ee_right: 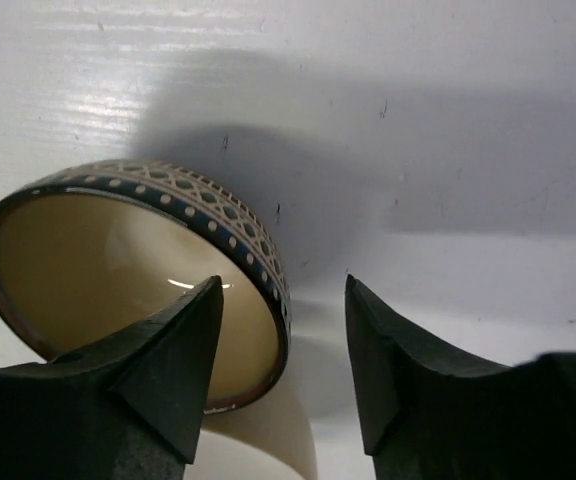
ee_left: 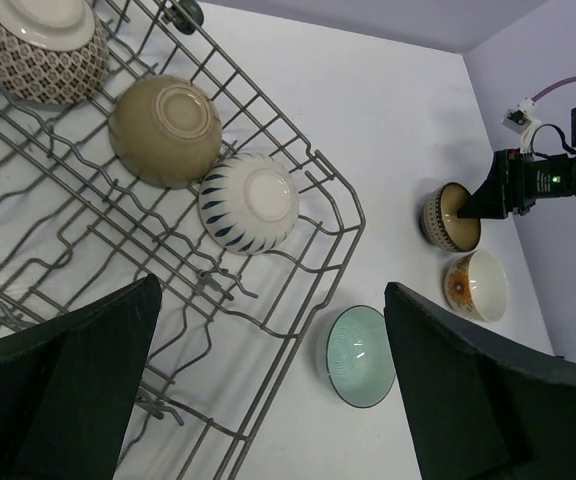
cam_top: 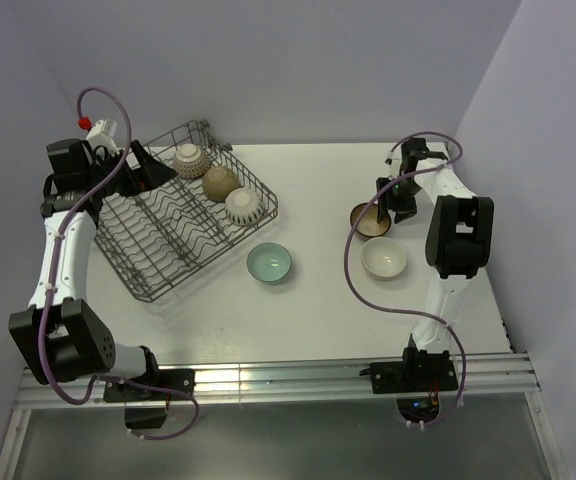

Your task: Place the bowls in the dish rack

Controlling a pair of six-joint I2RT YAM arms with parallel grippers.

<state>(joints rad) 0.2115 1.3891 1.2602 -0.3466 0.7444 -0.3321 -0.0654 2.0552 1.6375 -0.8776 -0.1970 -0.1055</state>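
The round brown bowl with a dotted rim (cam_top: 371, 220) sits on the white table (cam_top: 318, 310), its rim between the wide-apart fingers of the right gripper (ee_right: 283, 287), while the left gripper (ee_left: 273, 290) hangs, fingers spread, over the grey wire dish rack (cam_top: 168, 240).

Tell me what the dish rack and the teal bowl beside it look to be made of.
Dish rack: grey metal wire, perhaps coated or plated; the signs are thin bent rods with a dull, even sheen. Teal bowl: most likely glazed ceramic; its smooth pale green inside carries fine radiating lines and a soft gloss, though hard plastic cannot be ruled out.
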